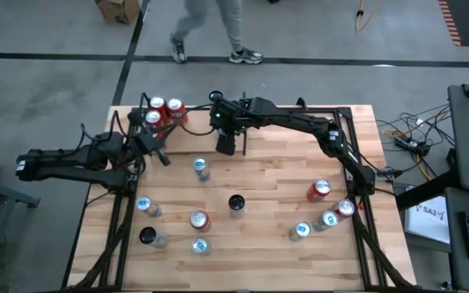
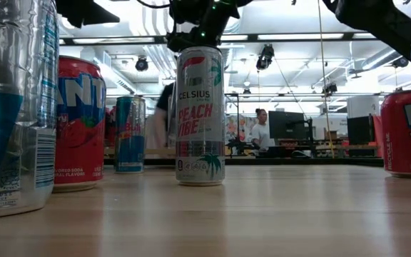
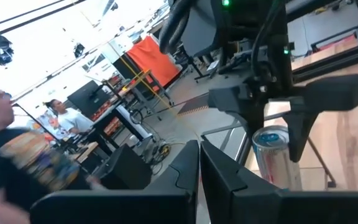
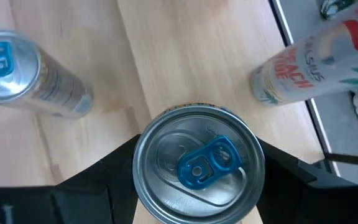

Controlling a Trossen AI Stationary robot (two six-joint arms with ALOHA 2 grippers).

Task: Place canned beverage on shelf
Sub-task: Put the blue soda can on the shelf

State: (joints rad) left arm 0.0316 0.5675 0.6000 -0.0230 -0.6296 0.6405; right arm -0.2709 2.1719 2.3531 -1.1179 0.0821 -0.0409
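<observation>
My right gripper [image 1: 226,143] is at the far middle of the table, shut on a silver can with a blue tab [image 4: 199,163]. The can also shows in the left wrist view [image 3: 271,144]. The black-framed shelf [image 1: 142,104] is at the far left corner, with three cans [image 1: 166,111] standing in it. My left gripper [image 1: 159,153] is shut and empty, to the left of the right gripper and near the shelf; its closed fingers show in its own view [image 3: 199,169]. A Celsius can [image 4: 308,67] stands beside the frame rail near the held can. My right gripper pinches the can's upper wall just under the rim [image 4: 140,163] between its two fingers [image 4: 104,182], one on each opposite side. The fingers come from above, pointing down. The can stays upright. Its base is off the table.
Several loose cans stand on the wood table: one [image 1: 202,168] just in front of the right gripper, a dark-topped one [image 1: 236,202], a group at front left [image 1: 199,220] and a group at right [image 1: 324,213]. A person's legs [image 1: 210,32] show beyond the far edge.
</observation>
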